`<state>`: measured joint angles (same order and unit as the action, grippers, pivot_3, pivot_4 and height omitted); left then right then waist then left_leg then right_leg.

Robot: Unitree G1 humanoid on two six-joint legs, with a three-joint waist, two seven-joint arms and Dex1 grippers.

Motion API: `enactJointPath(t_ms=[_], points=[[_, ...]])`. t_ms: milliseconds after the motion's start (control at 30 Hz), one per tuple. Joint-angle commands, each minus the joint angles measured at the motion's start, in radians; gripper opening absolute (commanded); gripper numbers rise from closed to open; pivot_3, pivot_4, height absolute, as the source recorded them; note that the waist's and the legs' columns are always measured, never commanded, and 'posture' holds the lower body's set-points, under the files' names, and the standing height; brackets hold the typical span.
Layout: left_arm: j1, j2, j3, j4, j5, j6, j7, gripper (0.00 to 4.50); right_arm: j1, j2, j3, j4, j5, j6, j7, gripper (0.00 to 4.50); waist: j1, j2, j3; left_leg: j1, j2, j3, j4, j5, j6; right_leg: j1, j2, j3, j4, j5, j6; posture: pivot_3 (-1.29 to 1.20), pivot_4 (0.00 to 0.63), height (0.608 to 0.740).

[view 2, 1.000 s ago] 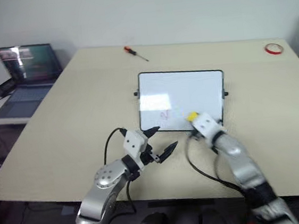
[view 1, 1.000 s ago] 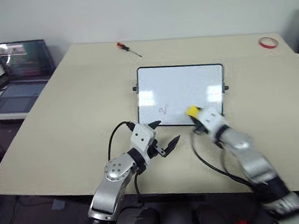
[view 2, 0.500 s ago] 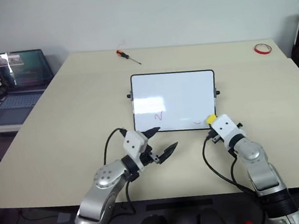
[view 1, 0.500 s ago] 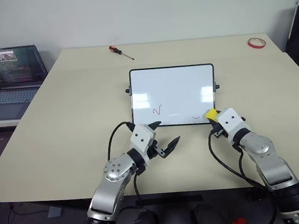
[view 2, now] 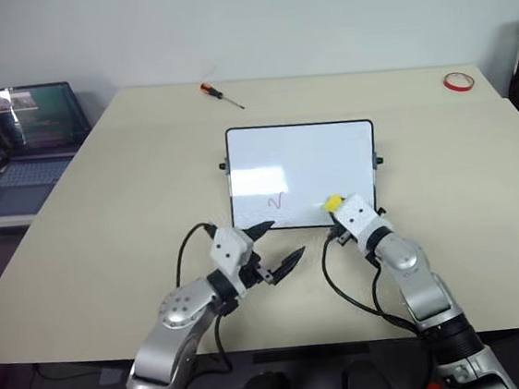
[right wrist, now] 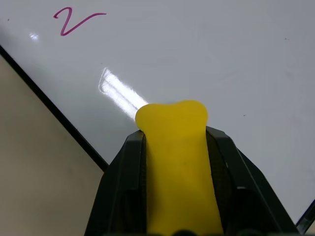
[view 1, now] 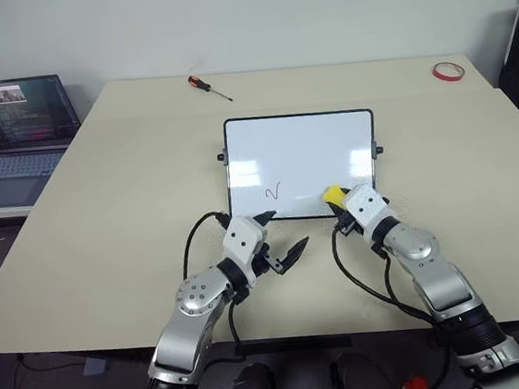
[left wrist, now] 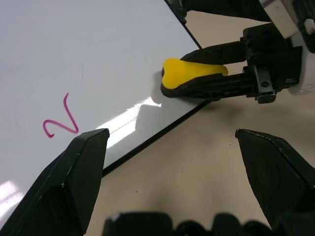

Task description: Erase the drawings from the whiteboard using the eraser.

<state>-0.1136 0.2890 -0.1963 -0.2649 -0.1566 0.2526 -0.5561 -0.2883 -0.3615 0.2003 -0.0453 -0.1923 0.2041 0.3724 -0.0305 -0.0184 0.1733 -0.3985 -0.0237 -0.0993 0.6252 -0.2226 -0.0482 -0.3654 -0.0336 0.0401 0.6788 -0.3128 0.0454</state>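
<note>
Nearest, the left pincer hangs released over the bench, just short of the whiteboard's near edge, unchanged from half a second ago. Beside it, the right pincer, clenched on the eraser, has swept leftward along the near edge of the whiteboard; the faint mark that stood near the near right corner half a second ago can no longer be made out, and was probably wiped. Of the drawings, one red wavy tick remains, left of the eraser on the board's near part. The task appears nearly finished, that tick being the next target. Farther off lie a screwdriver and a tape ring.
</note>
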Motion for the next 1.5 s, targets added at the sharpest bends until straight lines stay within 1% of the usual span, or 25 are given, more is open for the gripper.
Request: enactJointPath(t_ms=[33, 233, 500, 767, 900, 1067, 1133, 1233, 1300, 1500], points=[[0.007, 0.002, 0.012, -0.052, -0.006, -0.014, 0.007, 4.5, 0.009, -0.069, 0.01, 0.049, -0.07, 0.017, 0.009, 1.26, 0.001, 0.0, 0.0, 0.0, 0.0, 0.0, 0.0, 0.0, 0.0, 0.0, 0.0, 0.0, 0.0, 0.0, 0.0, 0.0, 0.15, 0.74], [0.014, 0.001, 0.01, -0.063, -0.007, -0.007, 0.01, 4.5, 0.02, -0.114, -0.024, 0.053, -0.073, 0.044, 0.0, 1.26, 0.009, -0.001, 0.0, 0.001, -0.001, -0.003, 0.002, 0.0, 0.0, 0.004, 0.0, 0.0, 0.0, 0.0, 0.0, 0.0, 0.15, 0.74], [0.004, 0.011, 0.019, -0.055, -0.012, -0.007, -0.005, 4.5, 0.088, -0.175, -0.065, 0.01, -0.056, 0.052, 0.008, 1.26, 0.023, -0.001, 0.0, 0.003, -0.001, -0.005, 0.003, 0.0, 0.0, 0.008, -0.002, -0.001, -0.003, -0.002, 0.003, 0.0, 0.15, 0.74], [0.01, 0.019, 0.015, -0.057, -0.016, -0.01, -0.013, 4.5, 0.115, -0.185, -0.088, -0.017, -0.054, 0.059, 0.003, 1.26, 0.029, -0.001, 0.0, 0.003, -0.001, -0.006, 0.003, 0.0, 0.0, 0.009, -0.002, -0.001, -0.004, -0.002, 0.004, 0.0, 0.15, 0.74], [0.014, 0.026, 0.02, -0.06, -0.018, -0.013, -0.014, 4.5, 0.1, -0.134, -0.11, -0.036, -0.012, 0.046, -0.014, 1.26, 0.028, -0.002, 0.0, 0.003, -0.001, -0.006, 0.002, 0.0, 0.0, 0.009, -0.002, -0.001, -0.004, -0.002, 0.004, 0.0, 0.15, 0.74], [0.017, 0.032, 0.031, -0.077, -0.014, -0.014, -0.003, 4.5, 0.078, -0.025, -0.144, -0.099, 0.127, -0.007, 0.009, 1.26, 0.02, -0.002, 0.002, 0.003, 0.001, -0.004, 0.002, 0.0, 0.0, 0.007, -0.002, 0.0, -0.004, -0.002, 0.004, 0.0, 0.15, 0.74], [0.019, 0.032, 0.034, -0.08, -0.011, -0.017, 0.004, 4.5, 0.075, -0.008, -0.151, -0.111, 0.152, -0.02, 0.015, 1.26, 0.019, -0.001, 0.003, 0.001, 0.001, -0.004, 0.001, 0.0, 0.0, 0.005, -0.002, 0.0, -0.004, -0.001, 0.002, 0.0, 0.15, 0.74], [0.021, 0.028, 0.05, -0.087, -0.002, -0.027, 0.027, 4.5, 0.074, 0.037, -0.179, -0.137, 0.234, -0.037, 0.027, 1.26, 0.019, -0.002, 0.003, -0.002, 0.0, -0.004, 0.0, 0.0, 0.0, 0.001, -0.002, 0.0, -0.003, 0.0, 0.0, 0.0, 0.15, 0.74], [0.023, 0.028, 0.057, -0.089, 0.0, -0.032, 0.034, 4.5, 0.076, 0.05, -0.186, -0.145, 0.257, -0.042, 0.032, 1.26, 0.019, -0.001, 0.003, -0.002, 0.0, -0.004, -0.001, 0.0, 0.0, 0.0, -0.002, 0.0, -0.002, 0.0, 0.0, 0.0, 0.15, 0.74], [0.022, 0.031, 0.063, -0.087, -0.001, -0.035, 0.031, 4.5, 0.083, 0.05, -0.173, -0.121, 0.245, -0.061, 0.022, 1.26, 0.019, -0.002, 0.003, -0.003, 0.0, -0.001, -0.002, 0.0, 0.0, -0.003, -0.002, 0.0, -0.001, 0.0, -0.001, 0.0, 0.15, 0.74]])
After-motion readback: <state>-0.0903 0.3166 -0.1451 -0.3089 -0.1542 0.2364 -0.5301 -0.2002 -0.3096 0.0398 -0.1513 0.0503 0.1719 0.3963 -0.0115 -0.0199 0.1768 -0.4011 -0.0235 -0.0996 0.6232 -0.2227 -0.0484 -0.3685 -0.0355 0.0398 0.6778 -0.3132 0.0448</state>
